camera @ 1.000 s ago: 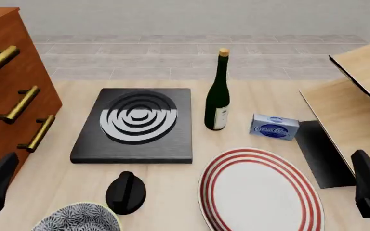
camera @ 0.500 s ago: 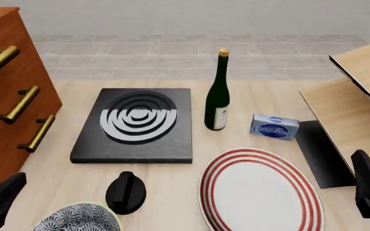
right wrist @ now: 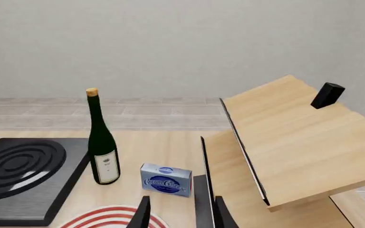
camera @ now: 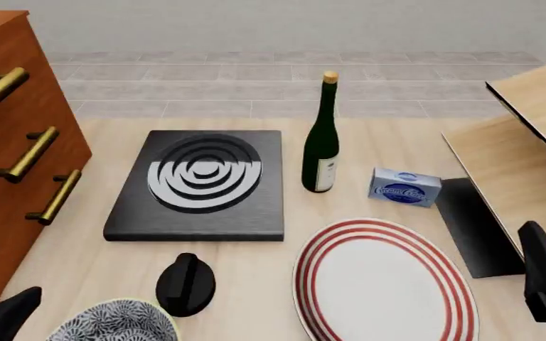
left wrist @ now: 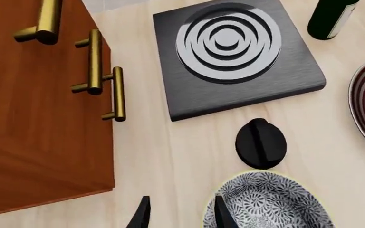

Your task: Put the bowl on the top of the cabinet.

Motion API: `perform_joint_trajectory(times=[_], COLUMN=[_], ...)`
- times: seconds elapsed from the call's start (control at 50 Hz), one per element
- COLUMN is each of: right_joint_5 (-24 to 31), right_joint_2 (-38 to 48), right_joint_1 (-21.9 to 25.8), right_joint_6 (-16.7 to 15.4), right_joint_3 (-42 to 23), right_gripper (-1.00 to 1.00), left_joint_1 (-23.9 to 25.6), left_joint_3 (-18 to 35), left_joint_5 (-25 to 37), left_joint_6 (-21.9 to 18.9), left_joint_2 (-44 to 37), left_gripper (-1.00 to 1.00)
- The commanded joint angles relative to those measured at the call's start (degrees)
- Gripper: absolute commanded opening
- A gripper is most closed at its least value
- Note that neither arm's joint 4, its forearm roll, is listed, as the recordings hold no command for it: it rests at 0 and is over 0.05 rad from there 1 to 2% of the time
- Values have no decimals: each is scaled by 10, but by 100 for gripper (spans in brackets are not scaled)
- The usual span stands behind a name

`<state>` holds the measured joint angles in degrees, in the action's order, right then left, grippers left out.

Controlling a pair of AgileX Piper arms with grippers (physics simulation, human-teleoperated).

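The bowl (camera: 111, 324), grey-blue floral with a pale rim, sits on the table at the near left, cut off by the front view's lower edge. In the left wrist view the bowl (left wrist: 273, 203) lies partly behind one finger of my left gripper (left wrist: 181, 216), which is open with bare table and the edge of the bowl's rim between its fingers. My left gripper (camera: 6, 316) shows low at the near left corner, below the cabinet (camera: 8, 142). This reddish-brown cabinet (left wrist: 36, 118) with brass handles stands at the far left; its top is partly in view. My right gripper (camera: 544, 283) (right wrist: 181, 214) hovers open at the near right.
A black hotplate (camera: 197, 185) lies mid-table with a black knob-shaped object (camera: 185, 284) in front of it, close to the bowl. A wine bottle (camera: 320, 142), a blue box (camera: 406, 187) and a large red-ringed plate (camera: 382, 280) stand to the right. Pale wood boards (camera: 529, 156) rise at the right.
My left gripper has moved back toward the near edge and slightly right, closing in beside the bowl. The right arm and all objects have stayed put.
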<state>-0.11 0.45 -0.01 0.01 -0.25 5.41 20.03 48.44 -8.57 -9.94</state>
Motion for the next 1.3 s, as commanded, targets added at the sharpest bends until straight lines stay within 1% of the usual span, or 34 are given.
perform_joint_trajectory(times=[0.02,0.18,0.34,0.44,0.52,0.54,0.62,0.78,0.82,1.0,1.06,1.16,1.3], right_joint_5=[0,0,0,0,0,0,0,0,0,0,0,0,0], right_joint_2=[0,0,0,0,0,0,0,0,0,0,0,0,0], right_joint_1=[0,0,0,0,0,0,0,0,0,0,0,0,0], right_joint_6=[0,0,0,0,0,0,0,0,0,0,0,0,0], right_joint_3=[0,0,0,0,0,0,0,0,0,0,0,0,0], right_gripper=[100,100,100,100,100,100,100,100,100,100,100,100,100], left_joint_1=[9,29,63,66,80,79,82,84,81,63,66,59,61], left_joint_3=[1,1,14,24,21,22,21,11,11,11,11,2,-5], left_joint_5=[18,29,44,49,57,59,59,75,80,71,71,65,58], left_joint_6=[7,23,66,69,82,77,78,76,70,53,58,48,47], left_joint_2=[-13,-31,-74,-87,-94,-92,-100,-92,-92,-108,-115,-117,-124], left_gripper=[100,100,100,100,100,100,100,100,100,100,100,100,100])
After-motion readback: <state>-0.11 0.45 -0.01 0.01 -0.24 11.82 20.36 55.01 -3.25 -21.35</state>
